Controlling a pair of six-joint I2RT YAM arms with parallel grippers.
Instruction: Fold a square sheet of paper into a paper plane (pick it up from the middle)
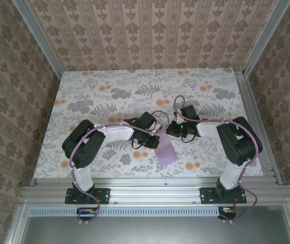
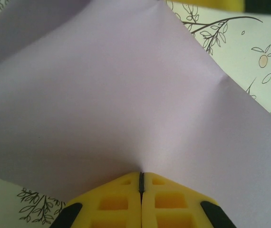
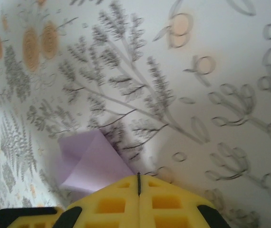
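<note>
Near the front edge of the worktop (image 1: 109, 86), between the left arm (image 1: 112, 133) and the right arm (image 1: 213, 127), is the square sheet of paper (image 1: 165, 151), pale lilac and with some creases already in it. From the left wrist view, the left fingers (image 2: 114, 204) are pressed together with only a hairline between them. The paper runs up to their tips and puckers there, so I judge that they pinch the sheet somewhere around its middle. The right fingers (image 3: 111, 204) are also closed, and I see nothing between them. One corner of the sheet shows just beside their left side, and I cannot tell if they touch it. The step in hand seems to be the pick-up from the middle, which prepares the next fold. To do it well, the left fingers should hold only a small ridge of paper and rise slowly and straight, so that the thin sheet does not tear or slide out. It is better if the two halves hang down evenly on both sides of the pinch, because then the middle crease comes in the right place. The right fingers should wait near but apart, and open only when a free edge is presented to them. A quick pull can crumple the paper and spoil the later folds.
</note>
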